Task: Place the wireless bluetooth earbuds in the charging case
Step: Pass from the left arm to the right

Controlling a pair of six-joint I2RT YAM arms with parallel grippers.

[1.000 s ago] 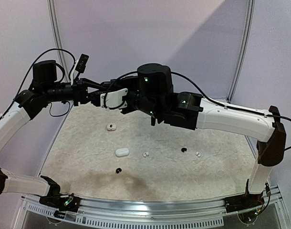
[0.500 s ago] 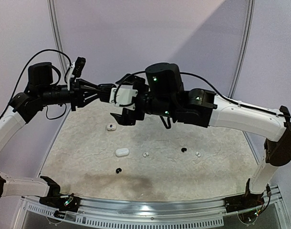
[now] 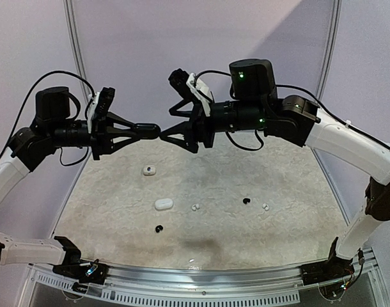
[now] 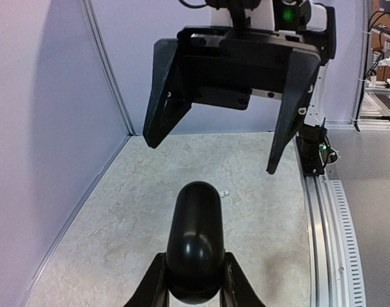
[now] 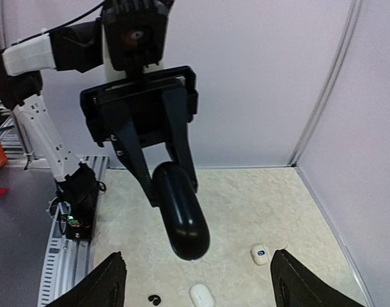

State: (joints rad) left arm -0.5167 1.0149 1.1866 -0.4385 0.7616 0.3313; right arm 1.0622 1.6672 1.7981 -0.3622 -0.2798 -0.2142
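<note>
Arms hang raised above the pale mottled tabletop (image 3: 118, 211), the left gripper (image 3: 149, 131) clenched on a glossy black oval case (image 4: 195, 236) at upper centre, the right gripper (image 4: 212, 152) spread wide facing it, while below, at lower centre, lie a white oval case (image 3: 163, 204) and tiny white and black plastic earbuds (image 3: 195, 207) scattered beside it.

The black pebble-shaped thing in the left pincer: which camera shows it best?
The right wrist view: the black case shows full length, side on, held by the left pincer. The left wrist view sees it foreshortened, from behind. The top view shows only a small dark blob.
</note>
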